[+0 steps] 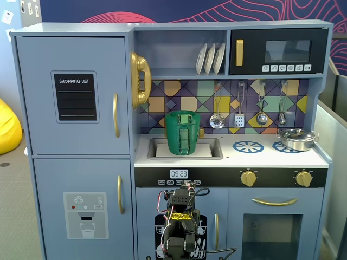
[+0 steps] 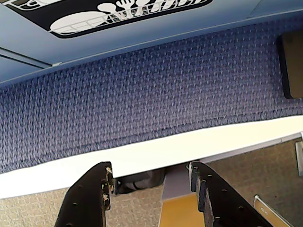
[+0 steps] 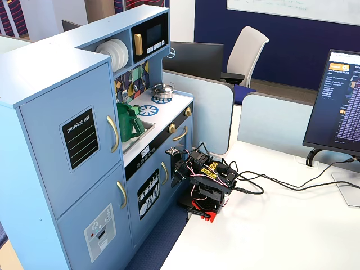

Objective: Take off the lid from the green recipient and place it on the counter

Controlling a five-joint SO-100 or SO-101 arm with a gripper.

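The tall dark-green plastic pot [image 1: 182, 132] stands in the recessed sink of the white worktop [image 1: 271, 157] of the grey-blue toy kitchen, strap handle facing outward, which leaves its top clear for access from above; its flat green lid [image 1: 182, 112] appears seated on the rim, though the knob cannot be resolved. The black two-finger gripper [image 2: 150, 178] is folded low, well below that sink and in front of the cabinet door, jaws parted and holding nothing, pointing at blue carpet

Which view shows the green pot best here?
The head-on fixed view: the green pot stands in the sink, facing the camera, ribbed handle visible. The angled fixed view shows it smaller, from the side. The wrist view misses it entirely.
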